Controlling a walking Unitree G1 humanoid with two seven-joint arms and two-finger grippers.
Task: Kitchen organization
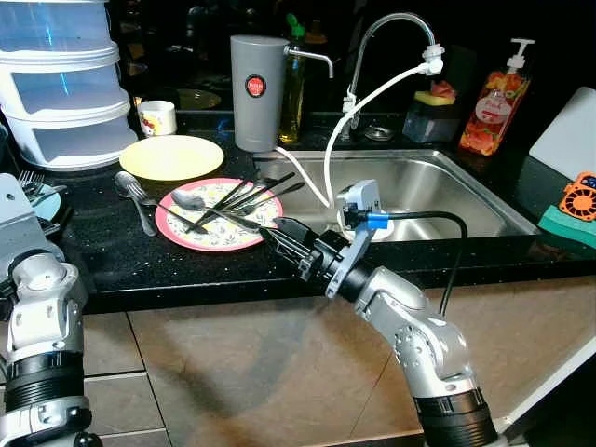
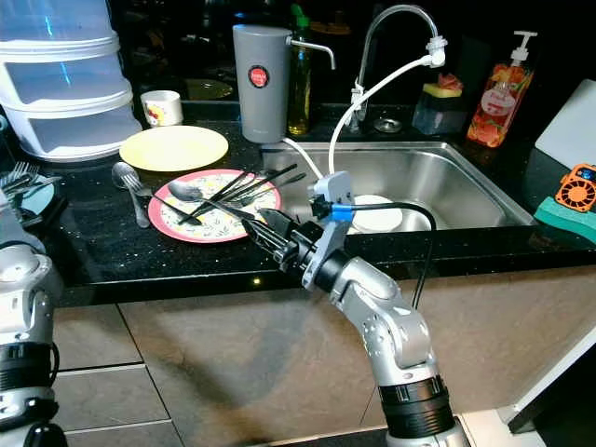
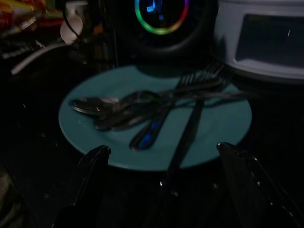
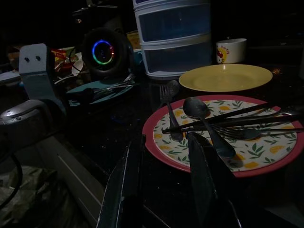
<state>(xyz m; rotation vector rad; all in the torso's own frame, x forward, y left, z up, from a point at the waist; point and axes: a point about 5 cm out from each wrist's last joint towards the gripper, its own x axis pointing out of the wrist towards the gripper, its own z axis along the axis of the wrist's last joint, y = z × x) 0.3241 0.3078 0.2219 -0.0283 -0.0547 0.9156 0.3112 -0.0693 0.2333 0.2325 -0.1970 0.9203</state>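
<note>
Cutlery pickup is your step: right tool (image 1: 272, 235), fingers parted, sits at the pink plate (image 1: 220, 240) rim. Next, ease forward and pinch the spoon (image 4: 207, 126) just ahead.

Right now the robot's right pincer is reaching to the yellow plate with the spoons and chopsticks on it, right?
Not quite. The right pincer reaches to the pink-rimmed leafy plate, and that plate carries the spoon and chopsticks. The yellow plate sits bare behind it, as the left eye view shows.

Bare counter (image 1: 112, 256) before cutlery-laden pink plate (image 1: 191, 235)
</note>
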